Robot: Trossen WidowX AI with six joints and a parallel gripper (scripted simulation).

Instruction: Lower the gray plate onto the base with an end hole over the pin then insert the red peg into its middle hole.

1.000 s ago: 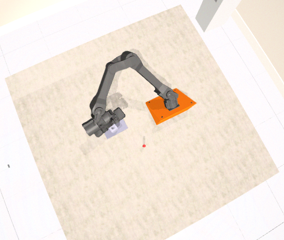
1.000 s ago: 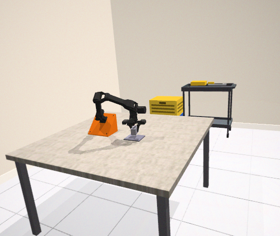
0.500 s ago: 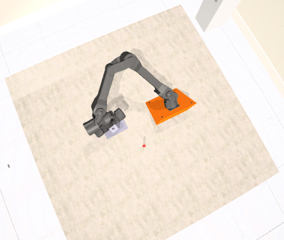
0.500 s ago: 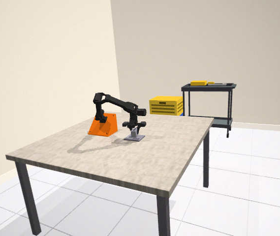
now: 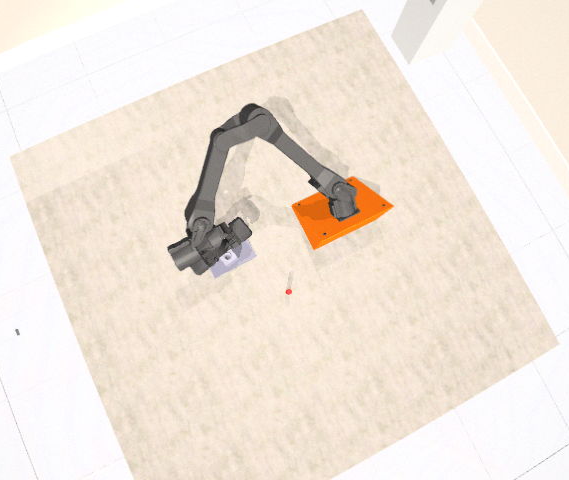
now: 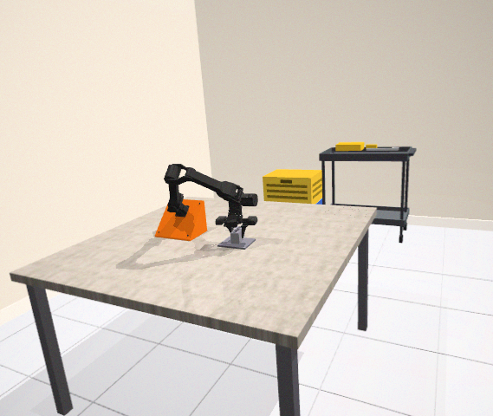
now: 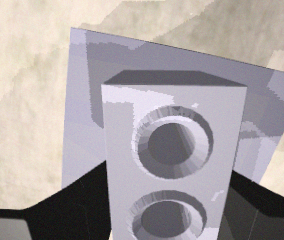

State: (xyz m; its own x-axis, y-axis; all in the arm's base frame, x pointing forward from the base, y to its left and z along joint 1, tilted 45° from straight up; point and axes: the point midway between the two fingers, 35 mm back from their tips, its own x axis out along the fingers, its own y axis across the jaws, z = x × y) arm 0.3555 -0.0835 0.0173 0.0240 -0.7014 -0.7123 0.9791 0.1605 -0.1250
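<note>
Plate being held on the base, peg waiting lower right

The table [image 6: 246, 286] is carrying everything; the arm [image 5: 206, 175] is reaching toward centre-left of the top view, where the base [image 5: 245, 255] is lying flat. The jaws are gripping the gray plate [image 7: 174, 165] down on it, long axis running bottom to top in the wrist view, two holes showing; the pin is hidden. The red peg [image 5: 288, 291] is standing apart, lower right.

The plate [image 7: 174, 165] sat on the base, still in the gripper [image 5: 217, 248]; the peg [image 5: 288, 291] stood well apart on the table [image 6: 282, 277].
</note>
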